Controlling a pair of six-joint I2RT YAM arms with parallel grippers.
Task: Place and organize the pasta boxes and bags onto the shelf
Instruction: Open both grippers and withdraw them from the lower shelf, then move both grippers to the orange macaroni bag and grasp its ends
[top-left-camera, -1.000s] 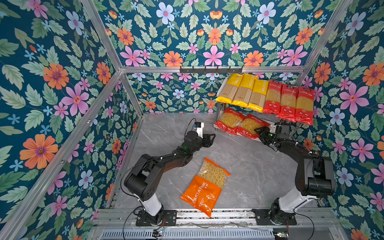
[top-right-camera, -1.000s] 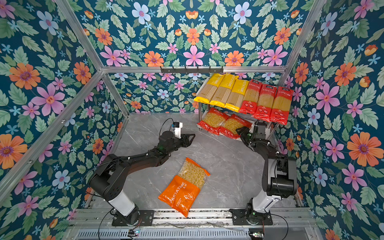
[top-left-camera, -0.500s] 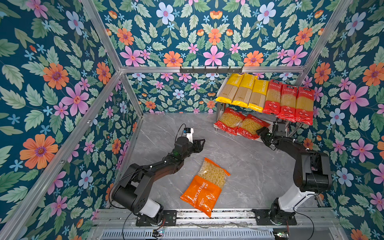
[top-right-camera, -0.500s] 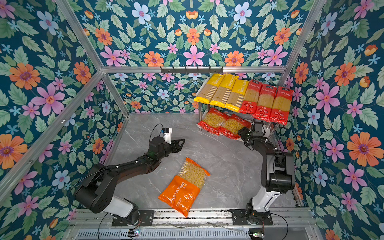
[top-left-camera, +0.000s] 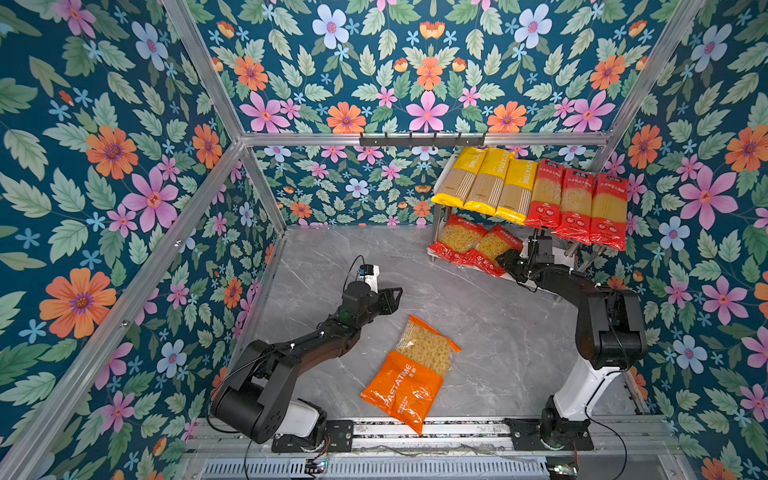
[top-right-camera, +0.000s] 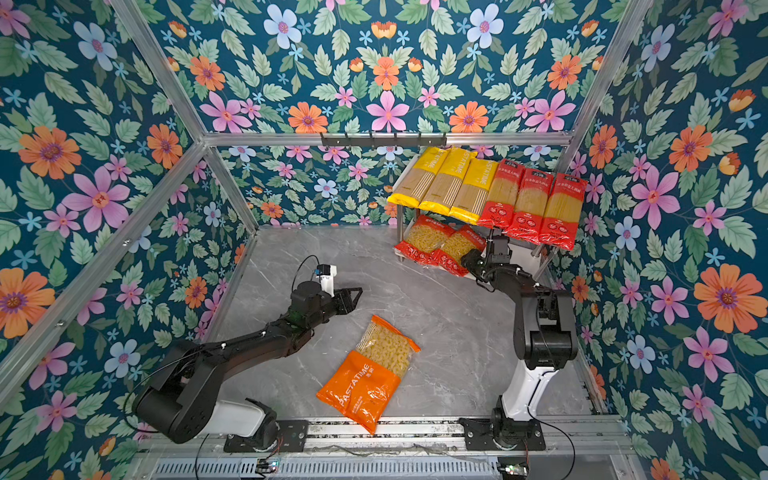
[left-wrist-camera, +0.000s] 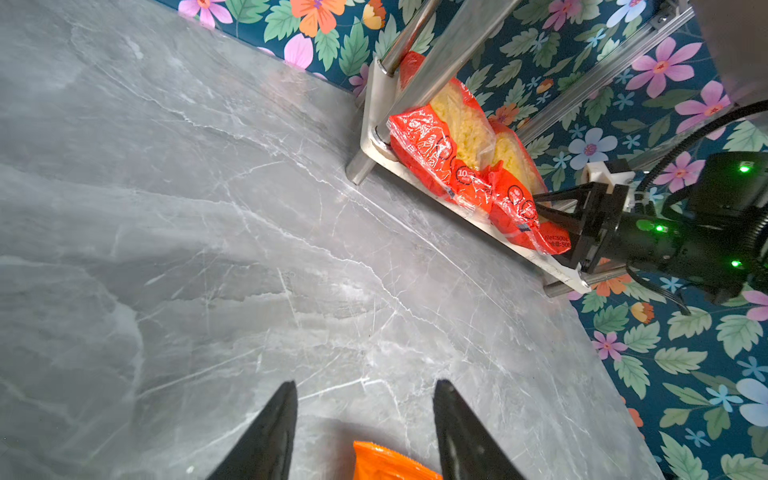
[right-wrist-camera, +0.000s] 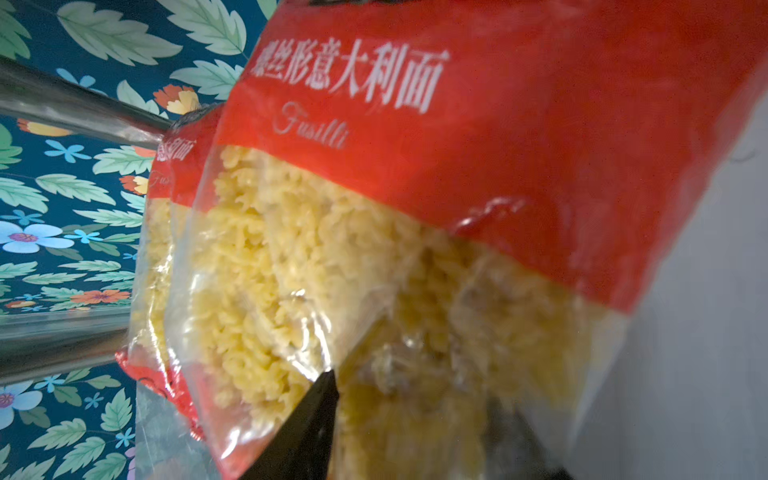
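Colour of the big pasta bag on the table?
Large plastic macaroni bag is orange with PASTATIME lettering, clear at one end; best in a top view.

Floral wallpaper walls (top-left-camera: 104, 166) surround a grey marble bench (top-left-camera: 478, 324). A black hook rail (top-left-camera: 422, 139) sits on the back aluminium frame bar (top-left-camera: 291, 139)

Atop small white two-tier chrome-post rack (left-wrist-camera: 372, 116): three long yellow plastic spaghetti packs (top-left-camera: 484, 180), three long red spaghetti packs (top-left-camera: 577, 203), side by side. Lower board: two short red fusilli bags (top-left-camera: 473, 245). Off the rack, lying flat: large orange macaroni bag (top-left-camera: 411, 374).
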